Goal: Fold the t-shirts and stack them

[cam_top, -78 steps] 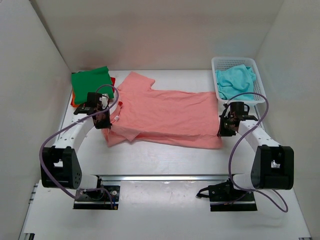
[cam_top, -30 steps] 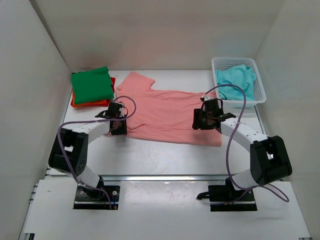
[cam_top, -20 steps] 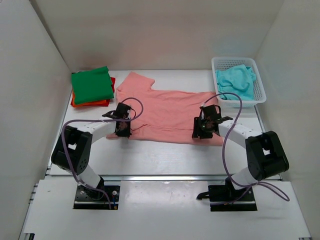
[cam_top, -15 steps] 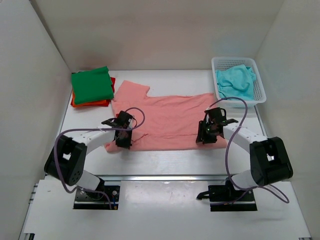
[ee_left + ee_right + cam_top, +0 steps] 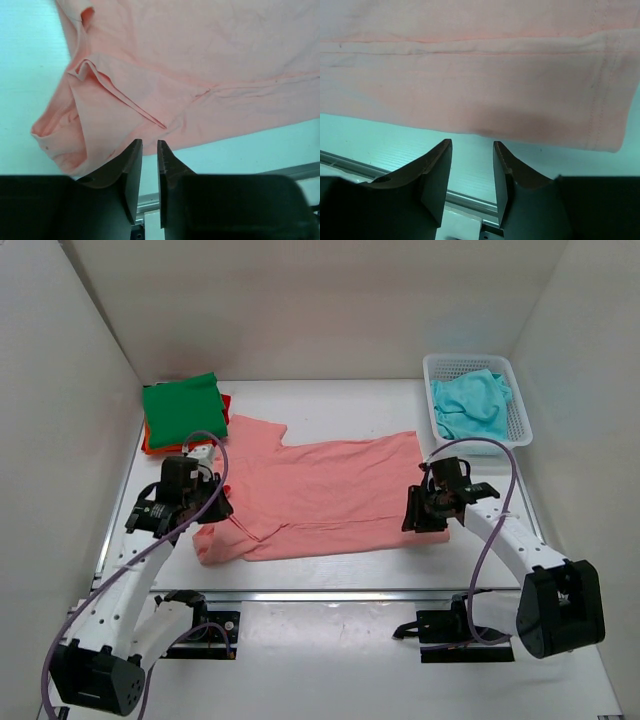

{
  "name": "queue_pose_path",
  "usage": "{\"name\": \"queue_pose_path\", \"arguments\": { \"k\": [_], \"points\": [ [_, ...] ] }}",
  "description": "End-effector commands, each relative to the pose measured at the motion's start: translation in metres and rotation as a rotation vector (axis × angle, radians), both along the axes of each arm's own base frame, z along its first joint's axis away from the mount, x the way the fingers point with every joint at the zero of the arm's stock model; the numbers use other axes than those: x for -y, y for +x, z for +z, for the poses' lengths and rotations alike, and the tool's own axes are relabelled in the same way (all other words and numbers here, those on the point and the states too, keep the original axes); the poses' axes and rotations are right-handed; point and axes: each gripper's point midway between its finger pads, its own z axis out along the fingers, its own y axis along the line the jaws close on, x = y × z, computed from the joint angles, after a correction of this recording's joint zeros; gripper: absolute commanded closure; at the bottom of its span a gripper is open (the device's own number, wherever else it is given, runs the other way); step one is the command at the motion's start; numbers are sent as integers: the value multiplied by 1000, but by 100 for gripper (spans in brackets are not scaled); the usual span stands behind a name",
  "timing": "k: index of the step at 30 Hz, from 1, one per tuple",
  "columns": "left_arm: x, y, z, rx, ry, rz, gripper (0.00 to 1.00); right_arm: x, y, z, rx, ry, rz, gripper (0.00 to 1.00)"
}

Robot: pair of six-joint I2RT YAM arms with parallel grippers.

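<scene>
Left claw (image 5: 148, 144), right claw (image 5: 471, 144) hover over white-walled table (image 5: 350, 400).

left arm (image 5: 128, 575) stretched forward, left jaws narrowly parted, right arm (image 5: 510, 535) angled inward, right jaws apart, both empty

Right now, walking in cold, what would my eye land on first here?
The salmon pink t-shirt, spread across the middle of the table with its left end bunched up. The left gripper and the right gripper hang empty by its near edge, one at each end. At the back, a folded green t-shirt lies on an orange-red t-shirt at left; a turquoise t-shirt lies crumpled in a white basket at right.
</scene>
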Motion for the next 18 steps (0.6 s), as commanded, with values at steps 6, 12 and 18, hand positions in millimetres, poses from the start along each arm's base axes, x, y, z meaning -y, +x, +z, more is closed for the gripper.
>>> {"name": "queue_pose_path", "arguments": {
  "k": [6, 12, 18],
  "points": [
    [21, 20, -41, -43, -83, -4, 66, -24, 57, 19, 173, 41, 100, 64],
    [7, 70, -75, -41, -37, 98, 72, -31, 76, -1, 200, 78, 89, 68],
    [-57, 95, -85, -30, 166, 266, 66, 0, 64, -48, 47, -45, 2, 69]
  ]
}}
